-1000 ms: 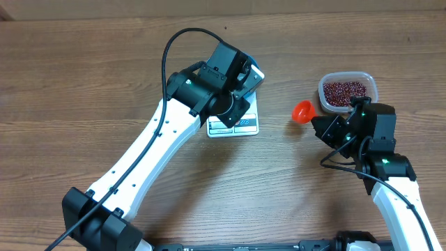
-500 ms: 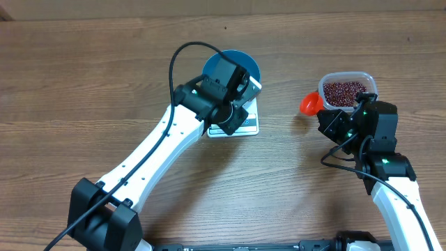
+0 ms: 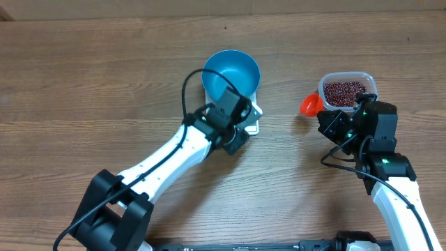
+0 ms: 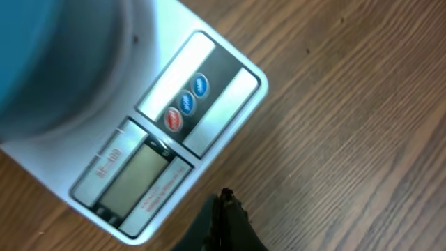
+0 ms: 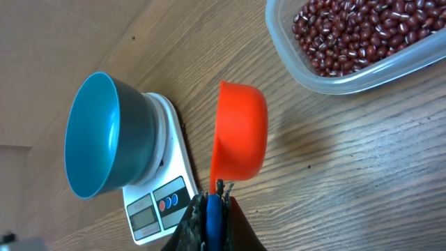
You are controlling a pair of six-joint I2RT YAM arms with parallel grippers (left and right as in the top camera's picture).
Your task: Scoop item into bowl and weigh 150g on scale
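The blue bowl already sits on the white scale, and its inside looks bare, so no weighing has started. The beans all appear to lie in the clear plastic tub on the right side of the table, well apart from the scale. The right claw is clamped on the handle of the orange scoop, which hangs just beside the tub with no beans showing in it. The left claw is closed on nothing and hovers low just in front of the scale's button panel; the display is too blurred to read. What is left, I judge, is to dip the scoop, carry beans across, tip them in, and repeat until the target shows. The way from tub to bowl looks free, though the left arm crosses the scale's near edge and hides part of it from above.
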